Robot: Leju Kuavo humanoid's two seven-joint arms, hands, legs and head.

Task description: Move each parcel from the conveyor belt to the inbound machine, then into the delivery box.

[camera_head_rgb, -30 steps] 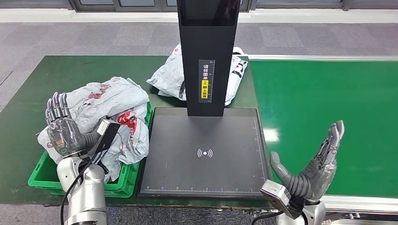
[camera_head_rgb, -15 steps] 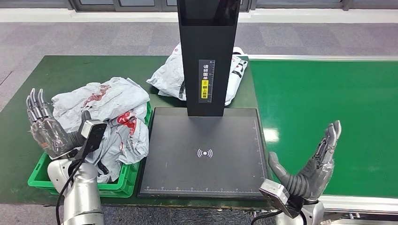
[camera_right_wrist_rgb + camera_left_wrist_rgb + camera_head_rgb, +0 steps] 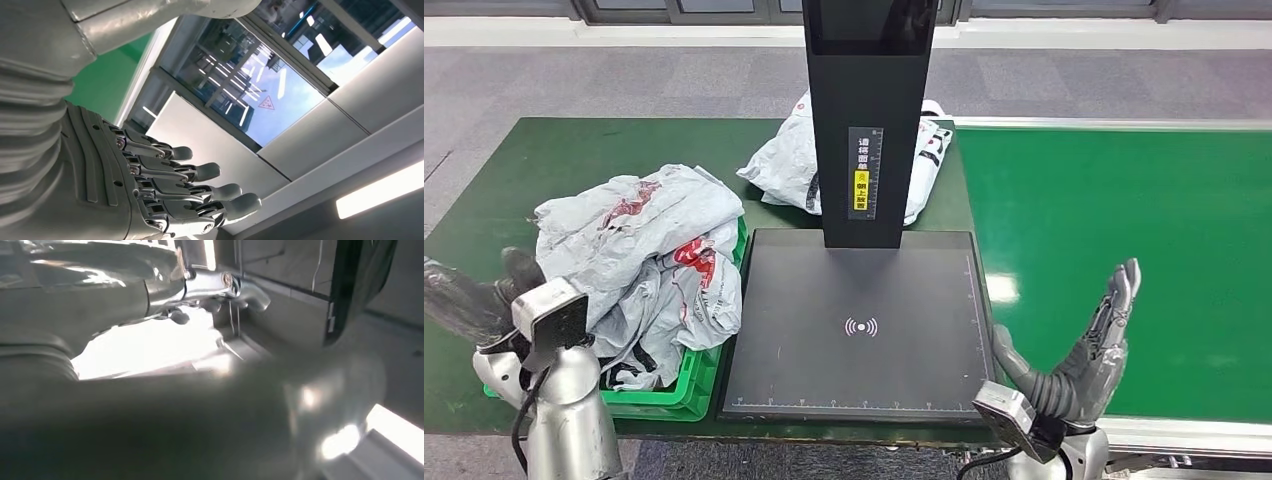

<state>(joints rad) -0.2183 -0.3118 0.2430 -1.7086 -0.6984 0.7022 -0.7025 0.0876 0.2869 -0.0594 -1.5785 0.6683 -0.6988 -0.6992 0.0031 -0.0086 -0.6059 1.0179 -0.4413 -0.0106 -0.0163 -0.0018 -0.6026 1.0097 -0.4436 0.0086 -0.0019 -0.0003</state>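
Belt (image 3: 1124, 230) is running bare beside the scanner (image 3: 859, 320). Box (image 3: 664, 400) is holding parcels (image 3: 649, 260); another parcel (image 3: 789, 165) is lying behind the scanner post. Right robot hand (image 3: 1096, 350) is waiting open, holding nothing; left robot hand (image 3: 464, 305) is blurring, grip untellable.

From my head the scene was evenly and brightly lit from above, with a soft glare patch on the conveyor belt (image 3: 1002, 288) at about three o'clock of the black scanner plate (image 3: 856, 325), and my left hand (image 3: 464, 300) was smeared by motion blur at nine o'clock. My left wrist picture was badly out of focus, with blown-out white patches. My right wrist picture stayed sharp on my right hand (image 3: 150, 185), with a bright ceiling strip light (image 3: 380, 192) at four o'clock.
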